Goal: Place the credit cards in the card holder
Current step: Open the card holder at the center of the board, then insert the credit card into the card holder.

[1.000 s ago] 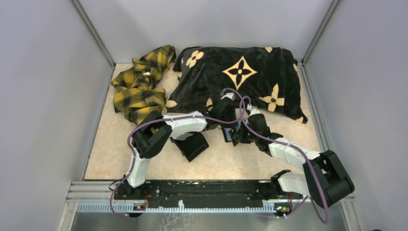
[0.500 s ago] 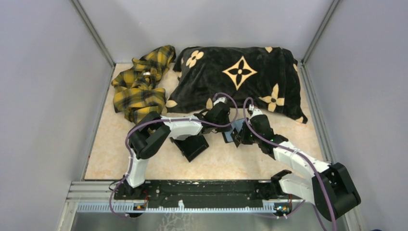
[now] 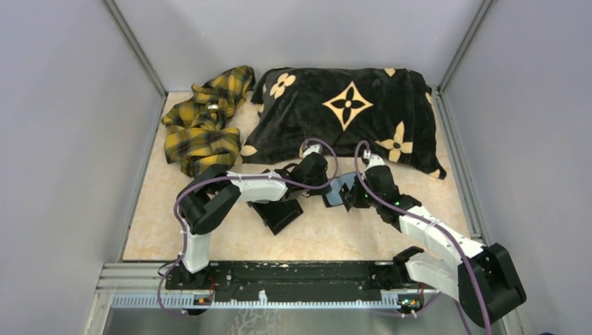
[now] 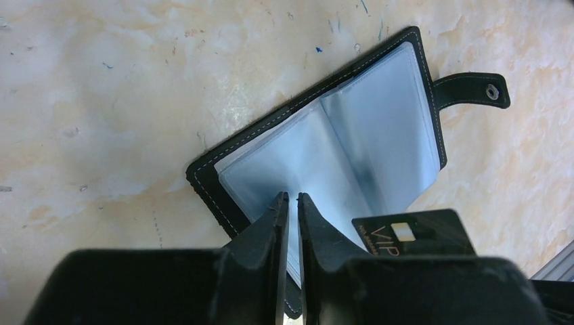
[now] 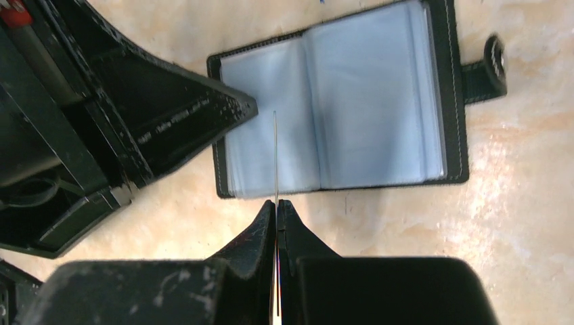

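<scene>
Jaws on the right arm are clamped shut on a thin card (image 5: 275,156), seen edge-on in the right wrist view. The card sticks straight out past the tips and hangs over the left inner panel of the card holder (image 5: 379,101), near the fold. Can't tell if its front edge touches the sleeve.

Left jaws stand a narrow slit apart, tips down on the pale blue sleeves close to the fold. In the right wrist view a left fingertip (image 5: 237,108) sits at the left panel's upper corner, just beside the card.

The card holder lies open, flat on the worktop (image 3: 335,234), inner panels up and black stitched border all round. Its strap with a snap (image 4: 474,91) sticks out on the side away from the left jaws. In the left wrist view a black card marked VIP (image 4: 413,233) shows at the holder's near edge; can't tell if it is the same card the right jaws hold.

From the top camera the holder sits mid-worktop between the two wrists. A black tray (image 3: 279,213) is just left of it, partly under the left arm. A black cushion with tan flowers (image 3: 349,112) lies along the back, with a yellow plaid cloth (image 3: 202,122) bunched at back left beside it.
</scene>
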Controlling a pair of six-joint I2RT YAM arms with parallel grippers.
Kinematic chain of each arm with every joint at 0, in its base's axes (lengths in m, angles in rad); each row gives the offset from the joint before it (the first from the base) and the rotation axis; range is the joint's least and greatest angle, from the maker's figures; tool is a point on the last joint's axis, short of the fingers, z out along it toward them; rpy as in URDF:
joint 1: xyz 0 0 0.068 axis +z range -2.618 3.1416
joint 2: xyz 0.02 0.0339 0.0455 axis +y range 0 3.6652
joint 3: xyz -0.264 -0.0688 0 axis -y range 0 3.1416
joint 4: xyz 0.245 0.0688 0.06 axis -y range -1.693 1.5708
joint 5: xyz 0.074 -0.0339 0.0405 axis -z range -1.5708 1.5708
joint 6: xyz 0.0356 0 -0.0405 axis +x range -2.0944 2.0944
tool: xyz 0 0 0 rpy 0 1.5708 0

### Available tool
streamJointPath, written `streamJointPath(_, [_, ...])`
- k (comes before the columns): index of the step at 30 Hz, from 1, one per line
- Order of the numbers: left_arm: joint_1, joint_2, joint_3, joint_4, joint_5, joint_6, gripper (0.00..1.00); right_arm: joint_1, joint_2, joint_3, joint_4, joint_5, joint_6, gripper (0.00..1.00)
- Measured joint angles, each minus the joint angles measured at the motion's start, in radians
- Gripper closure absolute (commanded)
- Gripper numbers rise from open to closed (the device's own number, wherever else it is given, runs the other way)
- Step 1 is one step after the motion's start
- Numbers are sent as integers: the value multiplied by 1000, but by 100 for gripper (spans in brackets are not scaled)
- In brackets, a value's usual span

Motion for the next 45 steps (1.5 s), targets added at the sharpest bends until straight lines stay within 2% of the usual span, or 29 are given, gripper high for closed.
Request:
streamJointPath(14, [0,-11,-22,13,-8,-13,83,-131,137,39,136,-74,-62,100])
streamJointPath(25, [0,-11,-22,13,-15,-6,83,-136,233,9,335,-159,-56,100])
streamJointPath(45, [0,-17,-28,13,-24,13,83,-160,267,-43,416,-147,-48,100])
